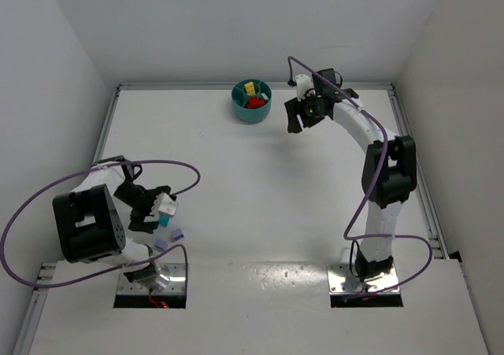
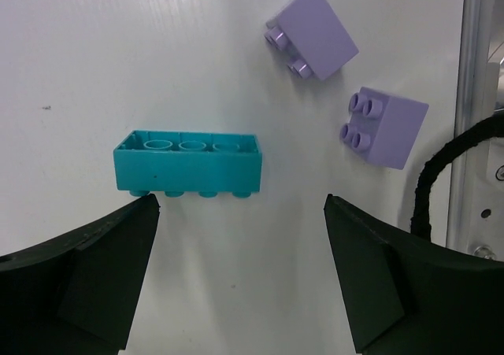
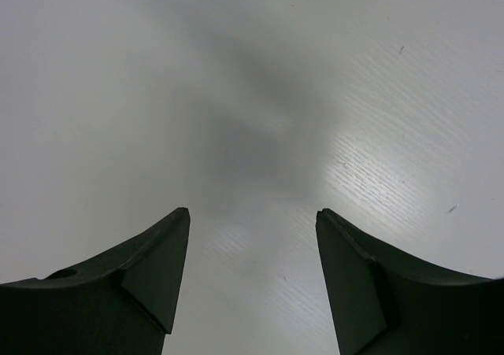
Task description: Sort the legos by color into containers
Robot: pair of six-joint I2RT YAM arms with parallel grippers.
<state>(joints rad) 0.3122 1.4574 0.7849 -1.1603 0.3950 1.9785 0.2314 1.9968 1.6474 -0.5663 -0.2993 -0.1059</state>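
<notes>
Getting ready to grab: hovering the left gripper (image 2: 242, 201), wide open and empty, just short of a long teal plastic brick (image 2: 189, 166) lying on the white table (image 2: 118, 56), two pale purple plastic bricks (image 2: 311, 32) beside it. Probably lowering and pinching next. Near the round teal plastic bowl (image 1: 250, 116), hanging the open, empty right gripper (image 3: 252, 213).

arms: white links (image 1: 358, 123), black joint housings (image 1: 88, 223) | cables: purple loops (image 1: 47, 190), one black braided cable (image 2: 431, 183) | left gripper (image 2: 240, 201): matte black wedge fingers (image 2: 94, 276) | right gripper (image 3: 252, 210): same black wedges | bases: bare metal plates (image 1: 346, 280)
</notes>
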